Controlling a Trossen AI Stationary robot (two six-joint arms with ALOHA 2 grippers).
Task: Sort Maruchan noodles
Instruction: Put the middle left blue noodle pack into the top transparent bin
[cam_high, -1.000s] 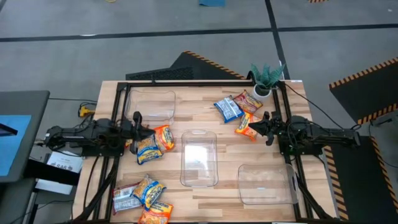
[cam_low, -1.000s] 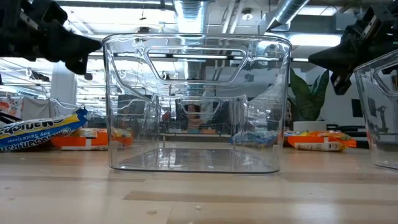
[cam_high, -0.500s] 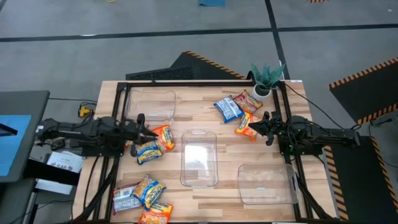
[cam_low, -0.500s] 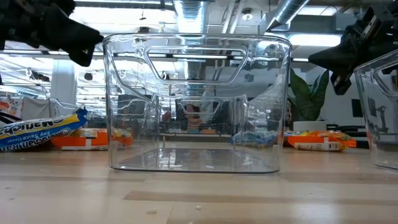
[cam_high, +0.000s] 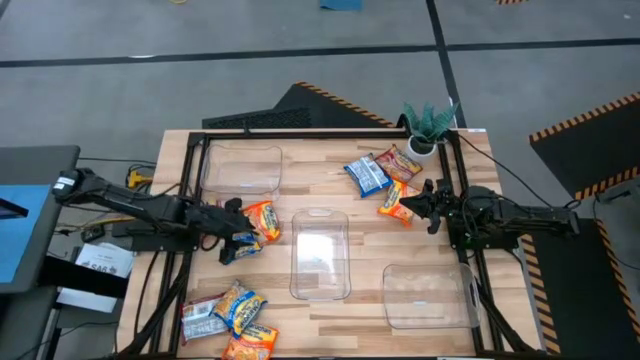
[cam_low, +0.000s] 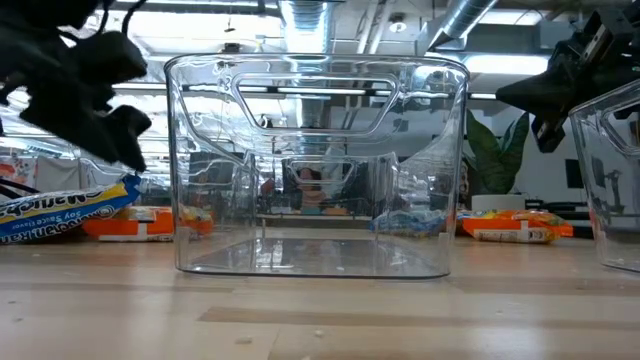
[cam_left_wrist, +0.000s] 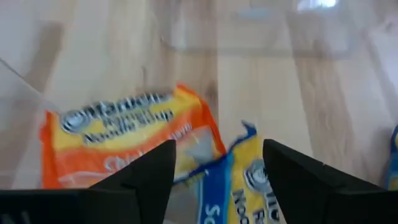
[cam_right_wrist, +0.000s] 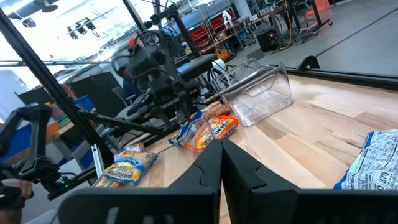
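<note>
Maruchan noodles lie in three groups. An orange packet (cam_high: 263, 220) and a blue packet (cam_high: 250, 238) lie flat at the left. My left gripper (cam_high: 232, 246) hangs open just above them, tipped down. In the left wrist view its fingers (cam_left_wrist: 152, 171) stand over the orange packet (cam_left_wrist: 118, 140) and the blue packet (cam_left_wrist: 245, 180). A blue packet (cam_high: 366, 175), a red-brown one (cam_high: 401, 160) and an orange one (cam_high: 396, 204) lie at the far right. My right gripper (cam_high: 428, 205) is shut beside that orange one, above the table. Three more packets (cam_high: 228, 318) lie at the near left.
Three clear plastic bins stand on the table: one at the far left (cam_high: 240, 166), one in the middle (cam_high: 320, 254), one at the near right (cam_high: 428, 296). A small potted plant (cam_high: 428, 126) stands at the far right corner. A black frame (cam_high: 190, 170) borders the table.
My left gripper has gone toward the table's near edge and down over the blue and orange packets at the left, tipping its fingers downward, and it has opened. The packets lie where they were.
</note>
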